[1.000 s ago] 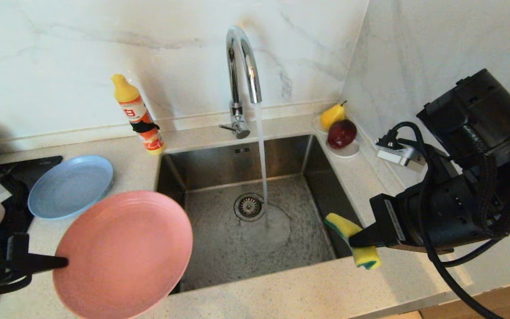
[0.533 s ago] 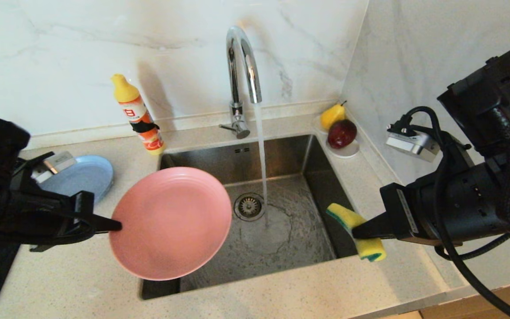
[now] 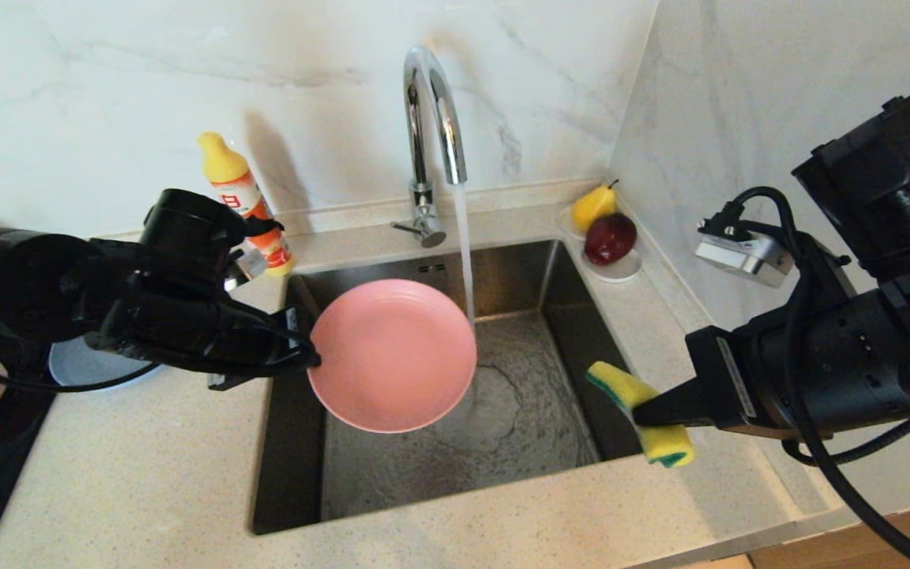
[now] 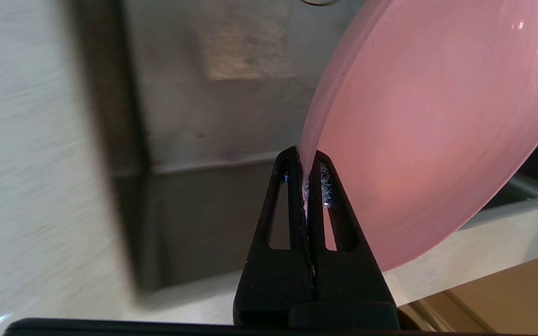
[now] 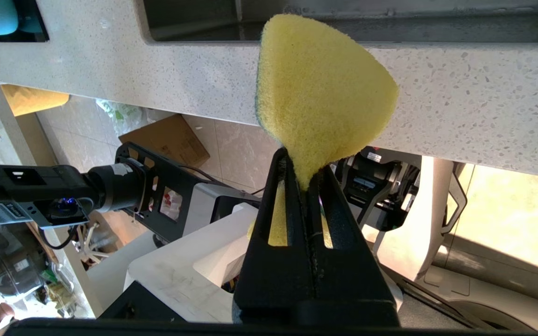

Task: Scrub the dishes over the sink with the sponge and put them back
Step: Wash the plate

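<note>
My left tool is black, like my right tool. The plate is plain matte pink; the sponge is yellow with a green face. The sink is brushed steel grey, the counter pale speckled beige. The soap bottle is yellow and orange, the pear yellow, the apple dark red, and the wall white marble with grey veins.
</note>
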You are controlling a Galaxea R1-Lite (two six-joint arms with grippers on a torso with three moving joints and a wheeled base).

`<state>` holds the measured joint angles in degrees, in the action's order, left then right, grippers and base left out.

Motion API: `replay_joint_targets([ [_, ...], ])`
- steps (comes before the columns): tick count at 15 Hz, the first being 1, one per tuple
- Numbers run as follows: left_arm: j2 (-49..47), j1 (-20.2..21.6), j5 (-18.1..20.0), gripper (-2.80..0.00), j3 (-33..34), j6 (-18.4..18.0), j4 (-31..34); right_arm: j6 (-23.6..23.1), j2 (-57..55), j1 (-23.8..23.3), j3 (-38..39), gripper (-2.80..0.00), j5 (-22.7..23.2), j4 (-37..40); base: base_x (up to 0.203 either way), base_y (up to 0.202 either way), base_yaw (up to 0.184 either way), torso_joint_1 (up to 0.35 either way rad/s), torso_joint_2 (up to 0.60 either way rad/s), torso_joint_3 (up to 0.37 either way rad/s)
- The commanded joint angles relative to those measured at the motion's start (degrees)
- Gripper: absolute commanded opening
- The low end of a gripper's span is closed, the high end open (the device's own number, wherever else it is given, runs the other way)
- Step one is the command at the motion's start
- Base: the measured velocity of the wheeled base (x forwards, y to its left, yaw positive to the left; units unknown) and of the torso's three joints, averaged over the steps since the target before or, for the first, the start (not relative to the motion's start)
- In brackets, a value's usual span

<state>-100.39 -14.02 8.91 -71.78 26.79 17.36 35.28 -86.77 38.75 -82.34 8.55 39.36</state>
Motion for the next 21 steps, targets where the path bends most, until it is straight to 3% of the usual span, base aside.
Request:
replay_joint_targets([
  [1, -4.49, -1.97, -0.01, -2.80, -2.84, 1.10, 0.13, 0.23, 0.02, 0.01, -0.02, -2.80, 0.07, 0.19, 0.000, 0.000, 0.000, 0.000, 0.00, 0.000],
  [14, -16.07, -6.70, -0.64, -2.80, -13.47, 2.00, 0.04, -0.64, -0.50, 0.01, 0.66, -2.80, 0.12, 0.19, 0.000, 0.000, 0.000, 0.000, 0.00, 0.000],
  [21, -17.80, -9.27, -0.82, -2.80, -14.62, 3.36, 0.04, -0.74, -0.69, -0.07, 1.12, -2.80, 0.15, 0.19, 0.000, 0.000, 0.000, 0.000, 0.00, 0.000],
])
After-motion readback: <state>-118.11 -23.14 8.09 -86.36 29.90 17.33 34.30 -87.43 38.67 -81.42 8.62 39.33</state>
